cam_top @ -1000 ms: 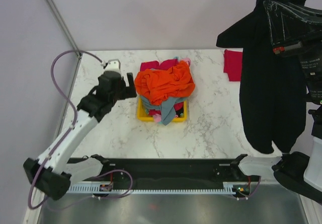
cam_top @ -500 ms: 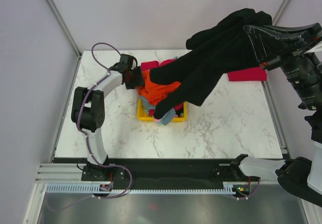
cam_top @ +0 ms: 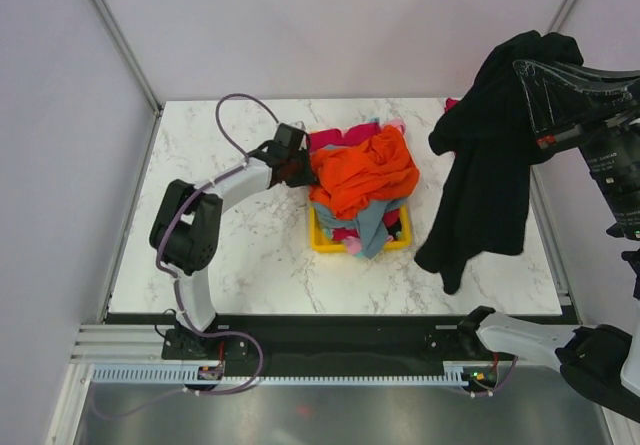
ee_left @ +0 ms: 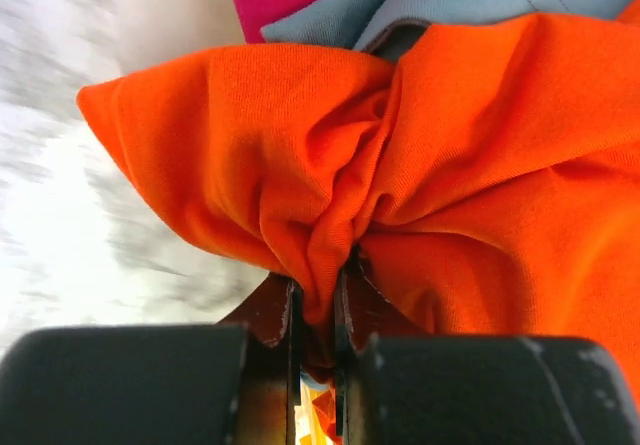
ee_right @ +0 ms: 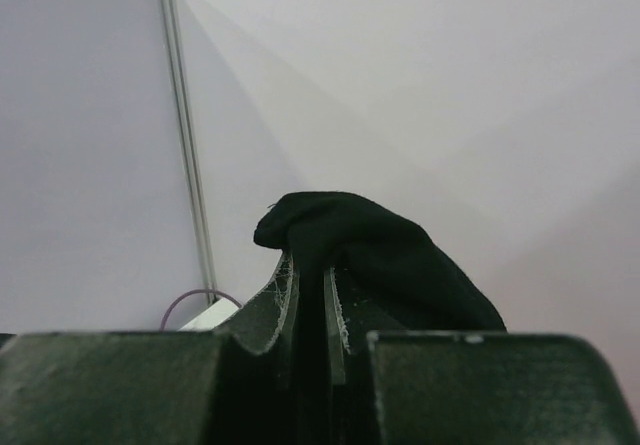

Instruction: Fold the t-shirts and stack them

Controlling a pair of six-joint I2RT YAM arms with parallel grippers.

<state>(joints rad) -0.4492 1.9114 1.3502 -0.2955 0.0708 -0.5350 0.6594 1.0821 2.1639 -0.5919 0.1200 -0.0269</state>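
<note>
Left gripper [ee_left: 315,287], centre of the overhead frame, is clenched on a bunched fold of the orange t-shirt [ee_left: 450,185], which tops the pile in the yellow basket [cam_top: 325,242]; it is pushing the whole basket to the right. Right gripper [ee_right: 310,277], upper right, pinches the black t-shirt [cam_top: 485,180] aloft so that it hangs free. Surface: white marbled table [cam_top: 240,255]. Enclosure: plain lilac walls [cam_top: 350,25], metal corner posts.

Our left gripper [ee_left: 318,287], reaching low, pinches the orange t-shirt [ee_left: 480,165]; our right gripper [ee_right: 310,280], raised high, clamps the black t-shirt [ee_right: 390,250].
</note>
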